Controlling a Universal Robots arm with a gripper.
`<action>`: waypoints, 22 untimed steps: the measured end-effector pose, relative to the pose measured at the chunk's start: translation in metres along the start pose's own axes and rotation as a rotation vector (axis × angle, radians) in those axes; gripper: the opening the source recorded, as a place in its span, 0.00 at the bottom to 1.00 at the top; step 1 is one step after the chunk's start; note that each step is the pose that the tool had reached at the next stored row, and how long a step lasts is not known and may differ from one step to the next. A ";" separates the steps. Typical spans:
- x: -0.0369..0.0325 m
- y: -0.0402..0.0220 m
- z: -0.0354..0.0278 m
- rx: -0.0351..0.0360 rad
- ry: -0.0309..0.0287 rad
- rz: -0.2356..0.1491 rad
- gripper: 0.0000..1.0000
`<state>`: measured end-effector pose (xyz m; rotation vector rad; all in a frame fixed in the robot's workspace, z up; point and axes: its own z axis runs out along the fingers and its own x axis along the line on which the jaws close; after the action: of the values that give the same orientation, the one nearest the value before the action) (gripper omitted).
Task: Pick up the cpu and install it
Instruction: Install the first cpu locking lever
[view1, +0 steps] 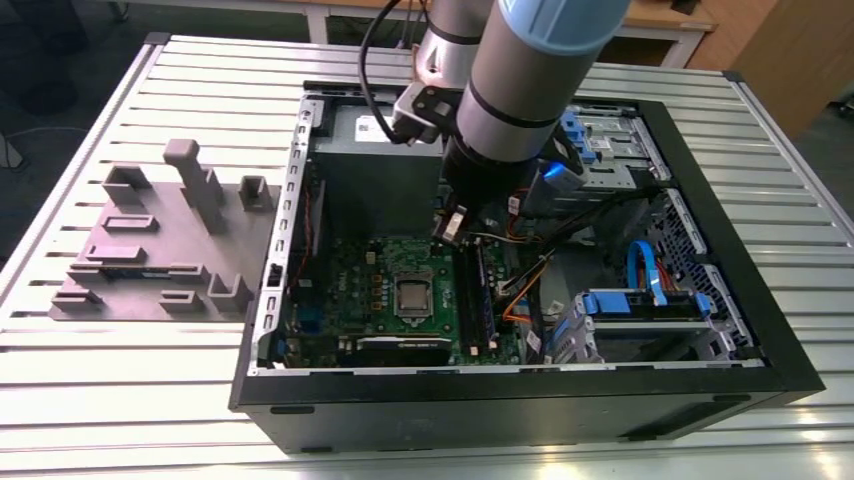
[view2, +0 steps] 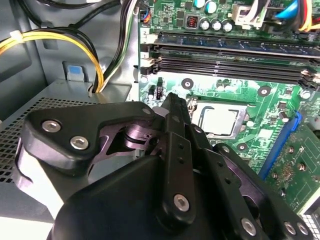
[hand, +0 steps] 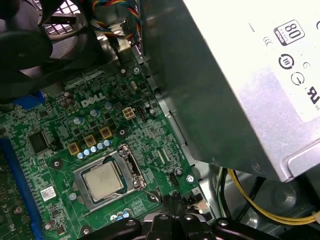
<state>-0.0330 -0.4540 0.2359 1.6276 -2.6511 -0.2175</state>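
Cpu (hand: 102, 181) already sits in its socket at my claw's (view2: 172, 107) ten o'clock; claw looks clenched and empty. Dropping lower could scrape the motherboard (hand: 125, 135).

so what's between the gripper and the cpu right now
Only bare green motherboard and the socket frame's edge. In the first wrist view the gripper sits just off the socket, with the cpu seated inside it.

A slatted metal worktop (view1: 160, 400) carries two things: an open black computer case (view1: 534, 400) lying on its side, and, beside it toward the exterior view's left, a grey-purple block fixture (view1: 154, 255) with upright posts.
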 end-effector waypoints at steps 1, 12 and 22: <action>0.0000 0.0002 -0.0004 0.0005 0.0010 0.000 0.10; 0.0029 0.0018 -0.0014 0.0012 0.0045 -0.009 0.10; 0.0059 0.0042 -0.0011 -0.0005 0.0092 -0.048 0.10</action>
<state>-0.0393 -0.4575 0.2372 1.6887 -2.6074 -0.2112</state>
